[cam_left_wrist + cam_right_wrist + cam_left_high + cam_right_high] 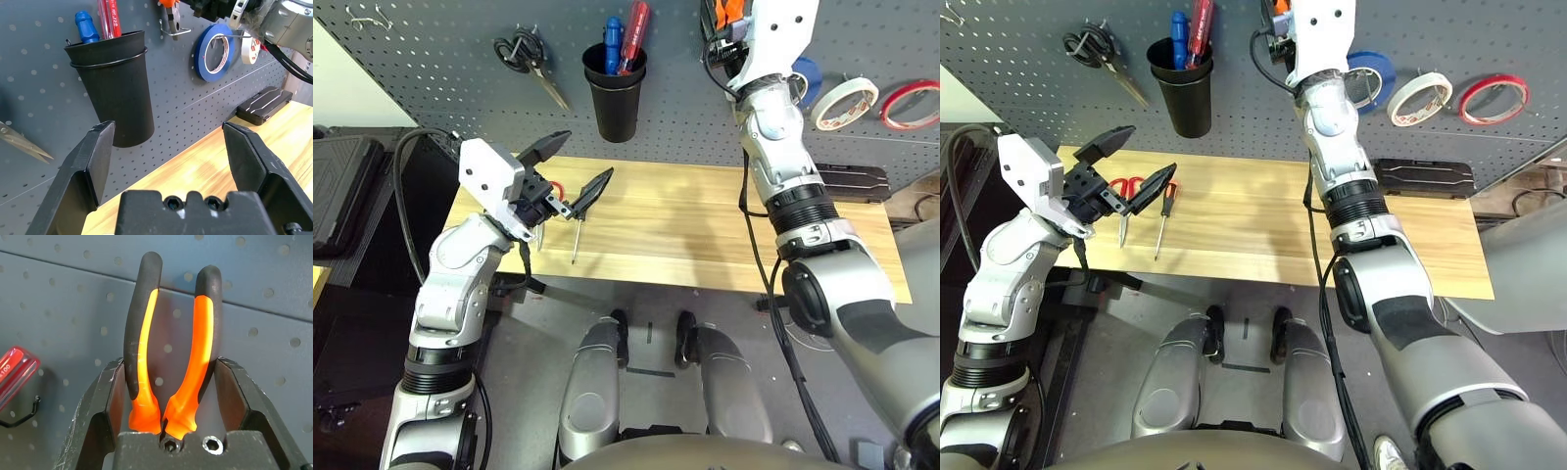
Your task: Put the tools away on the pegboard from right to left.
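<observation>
Up at the pegboard, right claw pinches pliers by grippy handles; stiff, head-heavy; left claw spread, empty

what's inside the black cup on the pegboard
In the black cup: a blue-handled tool and a red-handled tool, handles sticking up. Their tips, and anything deeper, are hidden by the cup's wall.

I see the middle stretch of the table bare, so a gripper passes freely there. Near its left edge, the red-handled scissors and slim screwdriver lie under the wide-spread left gripper. A black case occupies the back right corner. The black cup juts from the pegboard above the back edge.
</observation>
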